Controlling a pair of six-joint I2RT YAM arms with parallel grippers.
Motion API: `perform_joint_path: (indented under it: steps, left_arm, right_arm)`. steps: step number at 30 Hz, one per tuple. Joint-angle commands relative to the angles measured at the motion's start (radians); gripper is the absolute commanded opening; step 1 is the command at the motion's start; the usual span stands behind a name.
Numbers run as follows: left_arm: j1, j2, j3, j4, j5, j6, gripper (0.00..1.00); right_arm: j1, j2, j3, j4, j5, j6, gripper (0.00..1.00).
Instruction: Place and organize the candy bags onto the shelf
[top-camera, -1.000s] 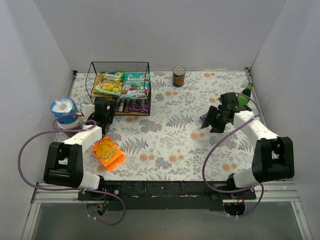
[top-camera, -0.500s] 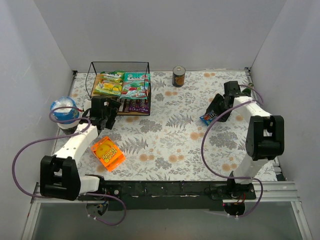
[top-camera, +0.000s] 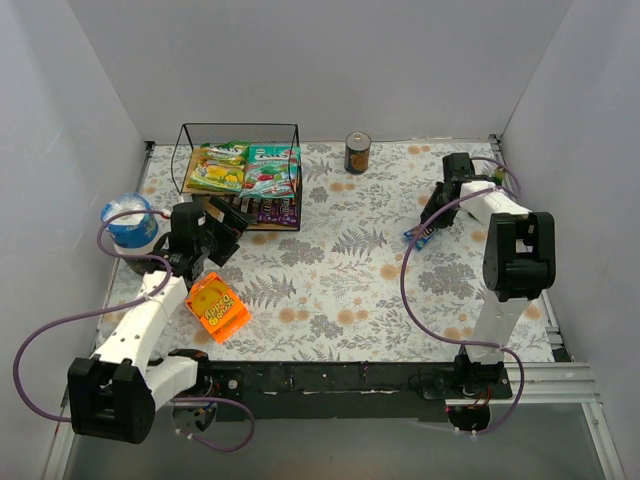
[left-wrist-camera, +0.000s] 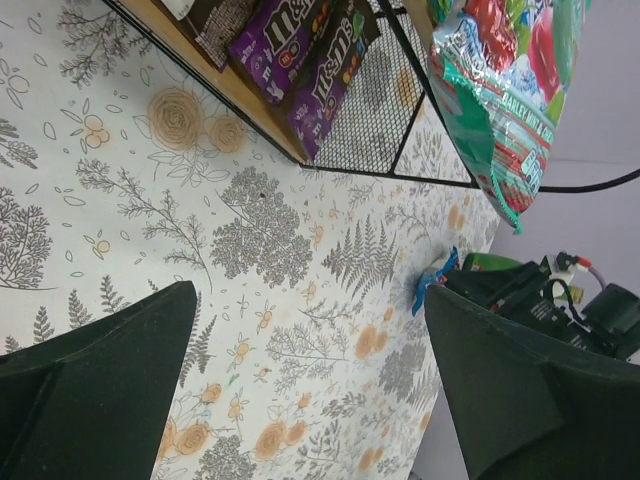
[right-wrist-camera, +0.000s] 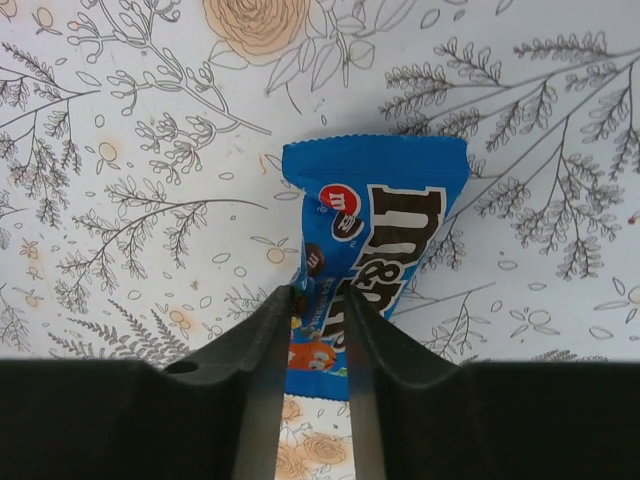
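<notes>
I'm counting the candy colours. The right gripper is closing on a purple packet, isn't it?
Not purple. The right gripper is closing on a blue packet, as the right wrist view shows. The purple packets lie on the lower board of the shelf, seen in the left wrist view.

packet (right-wrist-camera: 375, 250): blue, brown lettering | bag (left-wrist-camera: 500, 105): teal, red print | tablecloth (top-camera: 340, 280): white, grey ferns, tan roses | package (top-camera: 216, 308): orange, yellow circle
</notes>
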Motion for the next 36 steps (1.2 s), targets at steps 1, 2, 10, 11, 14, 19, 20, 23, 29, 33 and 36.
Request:
perform_joint_path:
  steps: [1, 2, 10, 11, 14, 19, 20, 23, 29, 33, 36]
  left_arm:
    - [-0.004, 0.004, -0.002, 0.036, 0.116, 0.047, 0.98]
    - [-0.002, 0.013, -0.001, 0.043, 0.127, 0.05, 0.98]
    - [-0.016, 0.062, -0.027, 0.115, 0.247, 0.088, 0.98]
    - [-0.03, 0.068, -0.028, 0.118, 0.255, 0.091, 0.98]
    - [-0.079, 0.085, -0.038, 0.128, 0.233, 0.09, 0.98]
    - [-0.129, 0.133, -0.065, 0.173, 0.233, 0.05, 0.98]
    - [-0.143, 0.143, -0.065, 0.173, 0.233, 0.047, 0.98]
    - [-0.159, 0.18, -0.071, 0.173, 0.245, 0.038, 0.98]
    - [-0.217, 0.226, -0.097, 0.19, 0.264, 0.007, 0.98]
    - [-0.27, 0.266, -0.096, 0.205, 0.265, -0.014, 0.95]
    - [-0.32, 0.3, -0.09, 0.236, 0.268, -0.019, 0.82]
  right_arm:
    - [-0.001, 0.029, 0.025, 0.038, 0.013, -0.059, 0.3]
    - [-0.003, 0.032, 0.022, 0.046, 0.004, -0.065, 0.26]
    - [0.023, 0.011, -0.112, 0.072, -0.145, -0.059, 0.09]
    - [0.036, -0.005, -0.137, 0.072, -0.156, -0.045, 0.09]
    - [0.125, -0.071, -0.232, 0.072, -0.18, 0.039, 0.1]
    - [0.345, -0.192, -0.32, 0.083, -0.171, 0.246, 0.12]
    - [0.371, -0.204, -0.302, 0.081, -0.167, 0.303, 0.14]
    - [0.451, -0.218, -0.22, 0.009, -0.105, 0.342, 0.28]
    - [0.468, -0.235, -0.045, -0.028, -0.051, 0.287, 0.52]
    - [0.467, -0.246, -0.012, -0.039, -0.035, 0.179, 0.49]
    - [0.467, -0.236, -0.041, -0.02, -0.076, 0.034, 0.45]
